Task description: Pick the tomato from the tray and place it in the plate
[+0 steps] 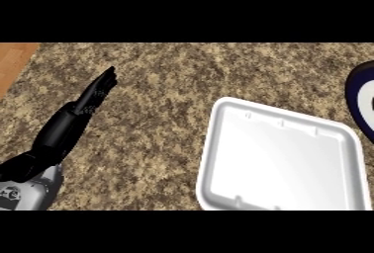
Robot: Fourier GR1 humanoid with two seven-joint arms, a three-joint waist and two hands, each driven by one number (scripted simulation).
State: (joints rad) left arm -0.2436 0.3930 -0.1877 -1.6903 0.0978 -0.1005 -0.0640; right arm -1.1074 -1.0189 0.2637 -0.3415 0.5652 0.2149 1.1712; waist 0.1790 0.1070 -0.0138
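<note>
At the view's left, the fingers (104, 84) of the left hand (80, 111) are seen held straight and close together, their tips aimed toward one o'clock across the counter (161, 79). Nothing is held or touched by them; they are stretched out, not curled. Behind the fingers the black palm is followed toward seven o'clock, where the grey forearm (33, 190) is met at the view's lower left corner.

From the fingertips, the tray (281, 160) is found toward four o'clock, well apart from them, with bare speckled stone between. It is white, shallow and rectangular with rounded corners, and is laid slightly askew on the counter, its lower edge cut by the view's bottom. Only its smooth white floor and raised rim are shown.

Further out, toward three o'clock from the fingers, a part of the plate (361, 91) is seen at the view's right edge: a dark blue rim with a sliver of white inside it, the rest cut off. It is set just beyond the tray's upper right corner.

No tomato can be made out anywhere in the view, neither in the tray nor at the fingers, so its place cannot be told. The right hand is not shown.

At ten o'clock from the fingers, a strip of wood (15, 62) is seen in the upper left corner.
</note>
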